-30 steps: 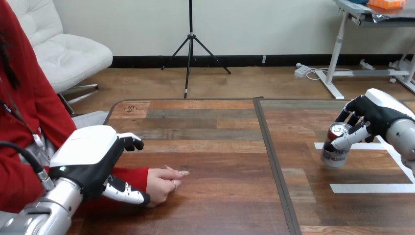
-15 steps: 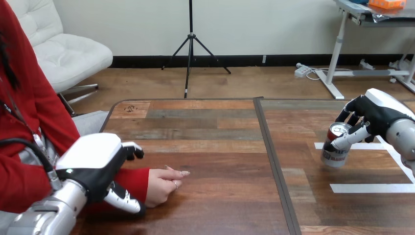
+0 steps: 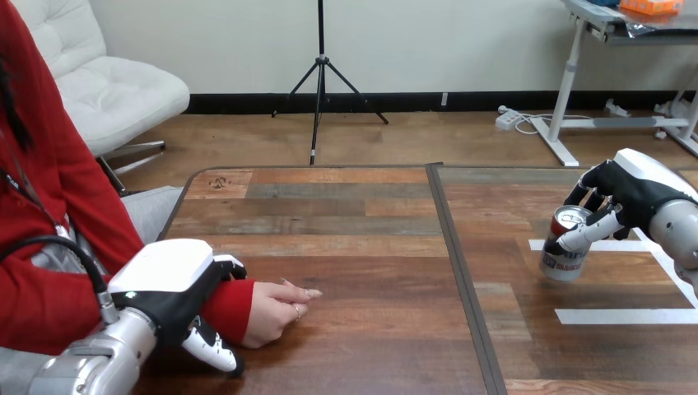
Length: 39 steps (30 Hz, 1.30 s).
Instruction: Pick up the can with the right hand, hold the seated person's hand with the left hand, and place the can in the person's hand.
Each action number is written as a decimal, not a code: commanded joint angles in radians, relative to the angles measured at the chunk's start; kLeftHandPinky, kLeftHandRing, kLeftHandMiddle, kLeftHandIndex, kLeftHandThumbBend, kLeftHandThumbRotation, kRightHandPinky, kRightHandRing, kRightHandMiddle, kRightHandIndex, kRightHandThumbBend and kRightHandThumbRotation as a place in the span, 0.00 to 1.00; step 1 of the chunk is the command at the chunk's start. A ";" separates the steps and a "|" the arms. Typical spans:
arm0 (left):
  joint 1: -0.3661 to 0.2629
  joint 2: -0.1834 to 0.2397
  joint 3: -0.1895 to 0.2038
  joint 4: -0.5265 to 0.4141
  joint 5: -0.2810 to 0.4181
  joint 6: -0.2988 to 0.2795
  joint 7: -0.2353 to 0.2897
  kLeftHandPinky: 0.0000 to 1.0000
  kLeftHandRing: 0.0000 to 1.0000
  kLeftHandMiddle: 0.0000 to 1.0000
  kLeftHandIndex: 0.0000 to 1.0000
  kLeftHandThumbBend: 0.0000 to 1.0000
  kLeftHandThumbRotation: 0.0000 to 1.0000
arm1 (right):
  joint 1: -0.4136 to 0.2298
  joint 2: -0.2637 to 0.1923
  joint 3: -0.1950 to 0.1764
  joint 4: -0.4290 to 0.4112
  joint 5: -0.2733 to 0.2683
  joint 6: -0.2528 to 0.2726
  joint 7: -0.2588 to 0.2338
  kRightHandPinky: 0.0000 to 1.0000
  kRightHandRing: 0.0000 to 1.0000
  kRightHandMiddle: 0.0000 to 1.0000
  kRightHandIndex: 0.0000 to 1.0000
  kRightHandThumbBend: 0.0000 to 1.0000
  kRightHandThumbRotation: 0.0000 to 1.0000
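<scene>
The can (image 3: pixel 565 253) is at the counter's (image 3: pixel 370 247) 3 o'clock side, tilted a little over a white tape mark (image 3: pixel 625 315). I cannot tell whether it is clear of the wood. The right hand (image 3: pixel 627 196) wraps it from 2 o'clock, thumb across the front. The carry should run toward 9 o'clock, slow, with the can kept upright. The person's hand (image 3: pixel 276 306) rests at 8 o'clock, not opened upward. The left hand (image 3: pixel 169 288) curls over the red sleeve (image 3: pixel 226 309) at the wrist, thumb on the near side.

Print on the can (image 3: pixel 563 263) — a dark band of lettering across its pale side, too small to read, no word or number legible
</scene>
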 commanded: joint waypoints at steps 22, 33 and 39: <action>-0.146 0.020 -0.085 0.109 0.048 0.024 0.047 0.78 0.80 0.80 0.79 1.00 0.14 | -0.111 -0.020 -0.006 -0.051 0.002 -0.017 -0.014 0.34 0.38 0.42 0.49 0.71 0.00; -0.176 0.014 -0.122 0.155 0.076 0.047 0.082 0.76 0.78 0.78 0.77 0.98 0.06 | -0.111 -0.019 -0.008 -0.053 0.005 -0.018 -0.013 0.34 0.38 0.43 0.49 0.72 0.00; -0.186 0.000 -0.135 0.185 0.084 0.064 0.126 0.71 0.74 0.75 0.75 0.98 0.02 | -0.111 -0.020 -0.003 -0.054 -0.001 -0.019 -0.018 0.34 0.38 0.43 0.49 0.72 0.00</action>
